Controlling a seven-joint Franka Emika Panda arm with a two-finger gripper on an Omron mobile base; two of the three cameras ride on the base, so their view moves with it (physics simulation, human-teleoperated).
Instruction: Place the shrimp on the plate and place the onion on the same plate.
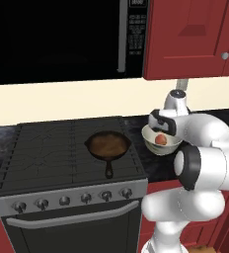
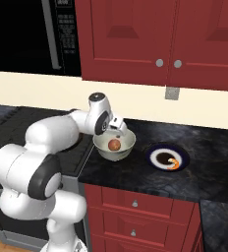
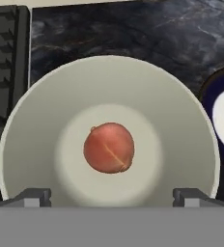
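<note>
The onion [image 3: 109, 147], a reddish-pink ball, lies in the middle of a cream-white bowl [image 3: 46, 120] on the dark counter. My gripper [image 3: 111, 198] hangs open right above it, one fingertip on each side and nothing between them. From the right base view the gripper [image 2: 117, 132] is over the bowl [image 2: 128, 141] with the onion [image 2: 114, 144] below it. To the bowl's right sits the plate [image 2: 182, 153], blue-rimmed, with the orange shrimp [image 2: 173, 163] lying on it. The plate's edge [image 3: 213, 99] shows at the right of the hand view.
A dark skillet [image 1: 106, 145] rests on the stove [image 1: 47, 153] left of the bowl [image 1: 150, 139]. Red cabinets [image 2: 150, 39] and a microwave [image 1: 62, 39] hang above. The counter's front edge runs just before the bowl and plate.
</note>
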